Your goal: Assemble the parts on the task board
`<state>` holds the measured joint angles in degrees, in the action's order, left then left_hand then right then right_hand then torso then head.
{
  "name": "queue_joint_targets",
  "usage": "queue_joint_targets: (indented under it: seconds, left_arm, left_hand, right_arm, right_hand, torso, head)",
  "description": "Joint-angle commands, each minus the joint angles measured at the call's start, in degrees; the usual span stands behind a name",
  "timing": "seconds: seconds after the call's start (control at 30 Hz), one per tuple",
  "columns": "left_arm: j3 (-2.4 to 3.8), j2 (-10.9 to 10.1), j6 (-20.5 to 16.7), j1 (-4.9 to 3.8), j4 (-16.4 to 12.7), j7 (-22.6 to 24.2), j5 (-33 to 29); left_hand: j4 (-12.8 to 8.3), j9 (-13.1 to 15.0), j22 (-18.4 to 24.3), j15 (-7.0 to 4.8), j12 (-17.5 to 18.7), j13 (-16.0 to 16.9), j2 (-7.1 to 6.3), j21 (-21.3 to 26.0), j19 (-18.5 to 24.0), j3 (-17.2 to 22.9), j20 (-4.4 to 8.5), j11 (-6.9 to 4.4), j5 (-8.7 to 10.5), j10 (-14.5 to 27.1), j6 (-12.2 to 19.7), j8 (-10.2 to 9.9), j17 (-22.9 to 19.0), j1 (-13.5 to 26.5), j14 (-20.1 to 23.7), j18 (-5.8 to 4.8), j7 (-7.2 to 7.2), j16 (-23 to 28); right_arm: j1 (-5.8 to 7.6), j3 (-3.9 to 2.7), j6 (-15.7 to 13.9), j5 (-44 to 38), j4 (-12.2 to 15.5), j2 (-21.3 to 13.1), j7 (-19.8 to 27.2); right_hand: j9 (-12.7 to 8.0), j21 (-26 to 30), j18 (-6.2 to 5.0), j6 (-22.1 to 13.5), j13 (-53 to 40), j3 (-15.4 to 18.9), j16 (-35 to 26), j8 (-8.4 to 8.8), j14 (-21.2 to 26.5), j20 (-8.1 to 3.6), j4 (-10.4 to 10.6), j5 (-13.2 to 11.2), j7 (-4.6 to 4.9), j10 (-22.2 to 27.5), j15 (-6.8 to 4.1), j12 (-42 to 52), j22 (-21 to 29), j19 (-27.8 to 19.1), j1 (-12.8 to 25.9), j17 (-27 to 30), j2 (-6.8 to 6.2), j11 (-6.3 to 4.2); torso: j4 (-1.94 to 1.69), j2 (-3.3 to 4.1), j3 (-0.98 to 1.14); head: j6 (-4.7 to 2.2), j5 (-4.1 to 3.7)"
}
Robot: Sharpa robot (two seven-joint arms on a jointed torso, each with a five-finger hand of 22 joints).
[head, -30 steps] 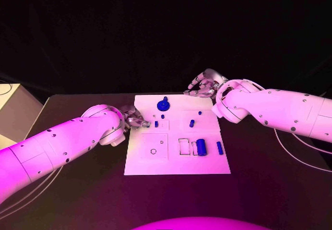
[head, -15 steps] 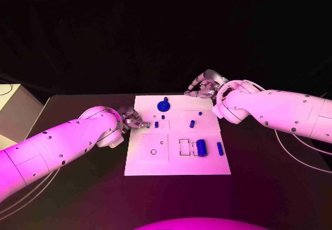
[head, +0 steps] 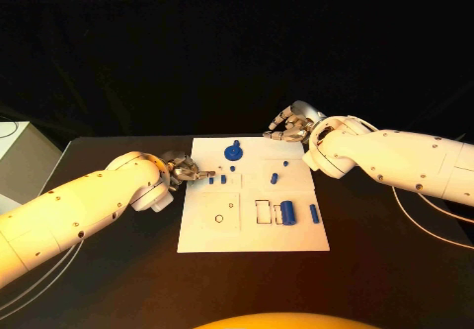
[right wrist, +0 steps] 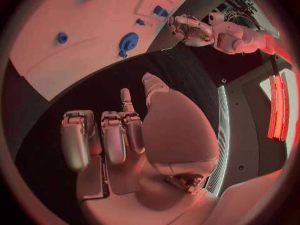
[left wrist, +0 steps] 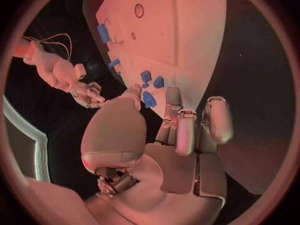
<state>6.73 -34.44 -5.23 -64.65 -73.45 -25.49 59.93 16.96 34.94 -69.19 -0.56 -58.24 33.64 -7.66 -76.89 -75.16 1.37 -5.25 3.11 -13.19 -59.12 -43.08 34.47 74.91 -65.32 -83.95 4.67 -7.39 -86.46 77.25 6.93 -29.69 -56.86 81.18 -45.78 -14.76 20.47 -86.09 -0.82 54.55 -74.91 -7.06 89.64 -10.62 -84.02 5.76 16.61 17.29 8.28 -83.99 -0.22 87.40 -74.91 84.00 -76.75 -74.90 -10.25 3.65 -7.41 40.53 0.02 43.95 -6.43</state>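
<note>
At the left edge of the task board [head: 253, 233], the left robot hand [head: 188, 168] is holding nothing, one finger reaching out over a small blue part [left wrist: 149, 99], its other fingers lying loosely curled. Judging by this, no part is being placed right now: the empty hand is hovering over the board's far-left area, close to the small blue pieces [left wrist: 152, 78] already sitting there. The next move is likely taking the empty left hand to another part, though which part I cannot tell. The right robot hand [head: 290, 125] is waiting over the black bench [head: 118, 274] past the board's far edge, fingers curled in on nothing, near the round blue part [head: 234, 150]. A larger blue block [head: 288, 210] is lying toward the board's right side.
</note>
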Motion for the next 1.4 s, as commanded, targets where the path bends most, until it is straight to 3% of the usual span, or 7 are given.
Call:
queue_joint_targets:
  seconds: [0.03, 0.23, 0.43, 0.53, 0.73, 1.03, 1.4]
  left_arm:
    - [1.11, -0.4, -3.8, 0.09, -0.5, 5.2, -5.0]
    - [2.66, -0.8, -7.7, 0.16, -0.1, 14.0, -8.9]
    - [3.0, 0.3, -8.1, 0.16, 1.2, 21.4, -5.1]
    - [2.81, 1.3, -7.7, 0.15, 2.2, 23.8, -0.7]
    - [1.7, 3.9, -7.6, 0.12, 4.6, 27.4, 8.0]
    - [0.08, 7.9, -6.6, -0.2, 8.8, 29.6, 20.2]
    - [-1.34, 11.2, -4.2, -1.05, 12.2, 28.1, 26.3]
  left_hand:
    - [0.0, -0.6, 1.1, 0.41, 0.2, -0.4, 0.91, 0.9, 1.0, -1.3, -0.3, 0.37, 0.19, 1.3, 1.0, 0.2, 6.3, -0.2, -2.3, 0.84, -0.39, 0.5]
    - [-0.2, -5.3, 15.2, 2.28, 5.0, -4.8, 4.0, 12.3, 13.0, 1.2, -2.04, 2.28, -0.75, 10.6, 3.2, -1.0, -8.6, -11.8, 7.6, 4.07, -2.21, 8.2]
    - [-0.8, -10.4, 21.8, 2.9, 11.2, -12.3, -1.84, 18.6, 19.5, 18.1, -2.57, 2.77, -0.87, 11.9, 1.4, -2.3, -17.7, -25.5, 15.3, 5.46, -2.54, 11.6]
    - [-1.9, -12.2, 23.2, 2.95, 13.4, -15.0, -4.93, 20.0, 22.3, 24.2, -2.78, 2.91, -0.42, 11.7, 0.9, -2.8, -22.0, -25.4, 18.9, 5.86, -2.5, 12.9]
    - [-2.9, -13.1, 22.7, 2.88, 14.5, -16.2, -6.0, 19.7, 22.6, 26.2, -2.78, 2.85, -0.23, 11.8, 0.6, -3.4, -22.8, -24.7, 19.4, 5.87, -2.37, 12.8]
    - [-3.9, -15.2, 22.3, 3.27, 17.9, -19.0, -8.54, 19.6, 23.0, 27.2, -3.02, 3.35, 0.24, 12.8, -0.5, -5.8, -24.3, -21.2, 19.7, 5.8, -1.55, 12.2]
    - [-5.0, -16.2, 21.0, 3.9, 20.5, -20.8, -8.88, 18.8, 21.6, 25.4, -3.64, 4.05, 0.12, 14.5, -0.3, -7.5, -26.1, -19.6, 20.1, 5.48, -1.44, 11.7]
  right_arm:
    - [-0.04, -0.01, 0.2, -0.3, 0.0, -0.1, 0.7]
    - [-0.05, -0.01, -0.1, -0.1, 0.0, -0.1, 1.0]
    - [-0.05, -0.01, -0.6, 0.7, -0.1, -0.1, 2.0]
    - [-0.05, -0.01, -1.1, 1.3, -0.2, 0.0, 3.2]
    - [-0.05, 0.0, -3.1, 3.2, -0.6, 0.2, 6.7]
    - [-0.04, 0.03, -6.3, 6.1, -1.4, 0.9, 12.4]
    - [-0.03, 0.05, -7.5, 6.3, -1.3, 1.3, 14.2]
  right_hand:
    - [0.1, 0.4, -0.25, -0.3, -13.0, 0.1, -0.1, -0.2, -5.7, -0.45, 0.1, 0.3, 0.0, -3.9, -0.38, -0.2, -12.2, 4.2, 0.5, -13.8, -0.17, -0.08]
    - [0.1, 0.4, -0.25, -0.3, -13.0, 0.1, -0.1, -0.2, -5.7, -0.45, 0.1, 0.3, 0.0, -3.9, -0.38, -0.2, -12.2, 4.2, 0.5, -13.8, -0.17, -0.08]
    - [0.1, 0.6, -0.31, -0.4, -12.8, 0.1, -0.2, -0.21, -5.6, -0.45, 0.1, 0.3, 0.01, -3.7, -0.37, -0.5, -12.0, 4.1, 0.6, -13.5, -0.17, -0.08]
    - [0.3, 1.4, -0.51, -0.5, -10.7, -0.2, -0.3, -0.27, -5.5, -0.46, 0.0, 0.4, -0.02, -1.6, -0.4, -3.3, -11.5, 3.7, 0.2, -13.2, -0.09, -0.11]
    - [1.3, 6.9, -1.74, -0.6, -4.1, -2.1, -2.4, -0.73, -4.3, -0.78, 0.0, 0.7, -0.24, 4.1, -0.73, -11.9, -8.0, 1.6, -1.3, -8.6, -0.09, -0.45]
    - [3.0, 29.5, -5.73, -0.9, 19.4, -9.6, -11.8, -1.03, -0.4, -1.29, -0.1, 2.8, -0.36, 17.2, -1.31, -39.6, 6.5, -5.8, -3.5, 5.0, -2.56, -0.92]
    - [4.8, 35.5, -6.16, -1.1, 42.1, -16.8, -14.9, -0.94, -0.1, -1.15, -0.4, 3.1, 0.05, 19.4, -0.87, -63.2, 10.1, -5.0, -2.2, 6.8, -5.41, -0.23]
  torso:
    - [-0.06, -0.05, 0.03]
    - [0.0, 0.0, 0.05]
    - [0.09, 0.11, 0.01]
    - [0.1, 0.11, 0.04]
    - [0.1, 0.17, -0.07]
    - [0.07, 0.24, 0.0]
    - [0.24, 0.82, 0.04]
  head:
    - [-0.07, -0.02]
    - [-0.32, 0.01]
    - [-0.61, -0.13]
    - [-0.68, -0.15]
    - [-1.23, -0.3]
    - [-1.8, -0.47]
    - [-2.14, -0.72]
